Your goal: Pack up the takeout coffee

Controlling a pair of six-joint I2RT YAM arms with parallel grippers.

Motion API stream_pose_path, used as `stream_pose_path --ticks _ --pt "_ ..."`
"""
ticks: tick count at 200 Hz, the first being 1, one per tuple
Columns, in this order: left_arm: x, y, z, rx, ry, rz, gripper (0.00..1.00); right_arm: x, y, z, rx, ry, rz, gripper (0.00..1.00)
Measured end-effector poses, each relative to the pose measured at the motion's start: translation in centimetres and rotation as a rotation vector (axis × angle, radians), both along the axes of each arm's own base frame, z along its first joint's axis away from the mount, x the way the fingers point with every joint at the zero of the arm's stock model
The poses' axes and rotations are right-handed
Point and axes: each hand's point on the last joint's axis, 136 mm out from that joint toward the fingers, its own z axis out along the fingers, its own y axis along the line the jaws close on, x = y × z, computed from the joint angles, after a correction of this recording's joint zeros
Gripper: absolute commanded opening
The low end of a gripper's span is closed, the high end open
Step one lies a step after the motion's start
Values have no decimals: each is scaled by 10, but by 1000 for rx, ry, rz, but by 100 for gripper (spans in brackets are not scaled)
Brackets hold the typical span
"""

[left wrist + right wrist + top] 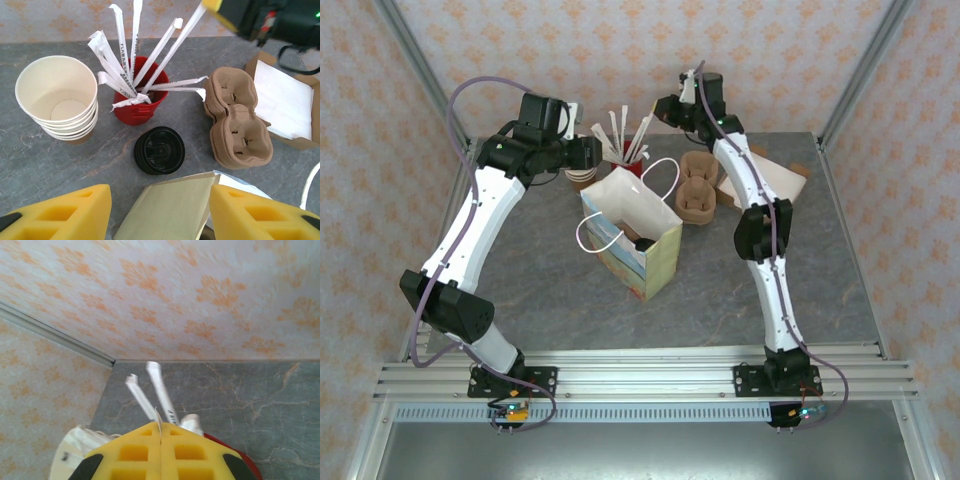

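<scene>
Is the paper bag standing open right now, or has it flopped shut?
Open and upright: from above, the paper bag stands on its base with its mouth gaping, and a dark round thing shows inside.

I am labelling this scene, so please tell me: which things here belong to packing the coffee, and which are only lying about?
Job: paper bag; takeout coffee, apparently the dark lid seen inside it; probably the straw held by the right gripper, jaws shut.
Lying about: stacked cups; loose black lid; cup carriers; napkin box; red cup of straws.

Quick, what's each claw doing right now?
Left gripper: open, holding nothing.
Right gripper: closed, seemingly pinching a wrapped straw by its tip.
</scene>
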Motion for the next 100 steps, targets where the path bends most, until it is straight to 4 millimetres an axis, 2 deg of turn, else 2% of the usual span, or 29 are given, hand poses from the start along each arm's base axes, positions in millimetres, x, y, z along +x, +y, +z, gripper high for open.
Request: stream_pose_path --ticks 48,80,100 --pt "-5 -1 8 -18 -14 -10 55 -41 -24 109 -50 -171 -45 0" --pt "-21 1 38 -62 -77 -6 55 -81 -38 169 -66 -249 -55 0" --pt "-37 4 59 -97 -134 -5 56 -115 -43 204 -74 -296 -41 0"
